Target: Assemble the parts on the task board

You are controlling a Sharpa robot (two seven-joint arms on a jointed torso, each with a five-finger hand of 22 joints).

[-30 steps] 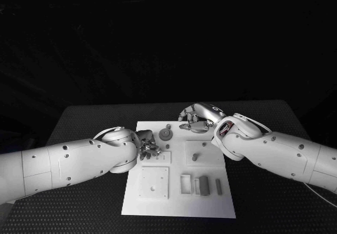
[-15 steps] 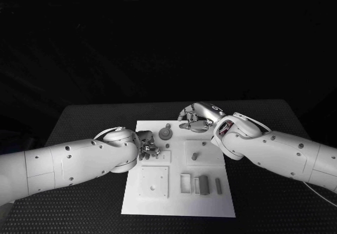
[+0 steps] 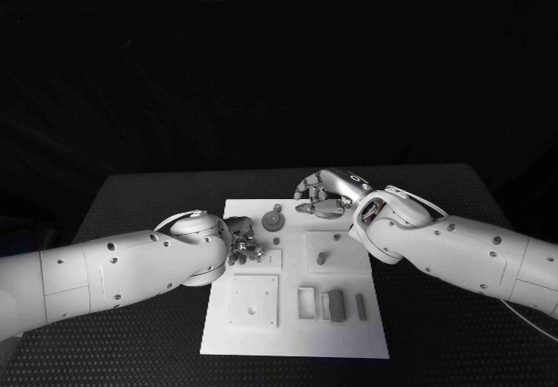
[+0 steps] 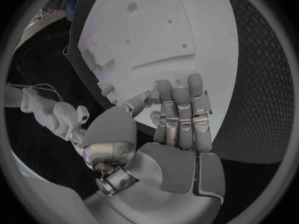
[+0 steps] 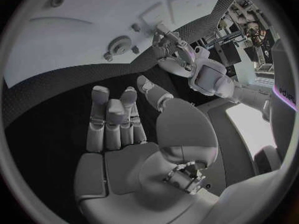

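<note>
Task board, the white plate, lies in the middle of the black tabletop, and I take everything else from it. My left hand rests at the board's left edge, beside a small raised square block. In the left wrist view its fingers stand straight and side by side, slightly curled at the tips, with nothing between them and the thumb; they hover over the board without holding a part. Near the board's far edge, towards the middle, sits a round grey part like a disc with a knob. Nearer me, in the board's middle, a short grey peg stands upright in a raised square. Towards the board's near right corner, a dark block and a slim bar lie next to a rectangular recess. My right hand hangs over the board's far right corner, its fingers loosely apart and holding nothing.
</note>
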